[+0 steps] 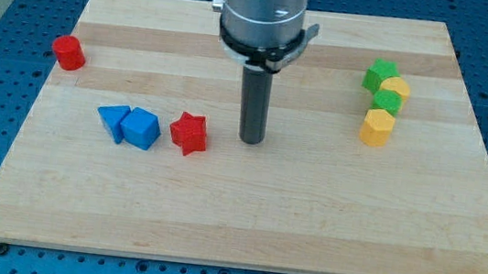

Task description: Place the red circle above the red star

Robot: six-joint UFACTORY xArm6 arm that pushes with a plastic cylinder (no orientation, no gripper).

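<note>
The red circle [68,52], a short red cylinder, stands at the board's left edge, toward the view's top. The red star [189,134] lies left of the board's middle. My tip [252,141] rests on the board just to the right of the red star, with a small gap between them. The red circle is far to the upper left of my tip.
A blue triangle [113,121] and a blue cube [142,128] touch each other just left of the red star. At the right, a green star [380,75], a yellow heart [398,88], a green circle [387,103] and a yellow hexagon [377,127] form a tight column. The wooden board [244,220] lies on a blue table.
</note>
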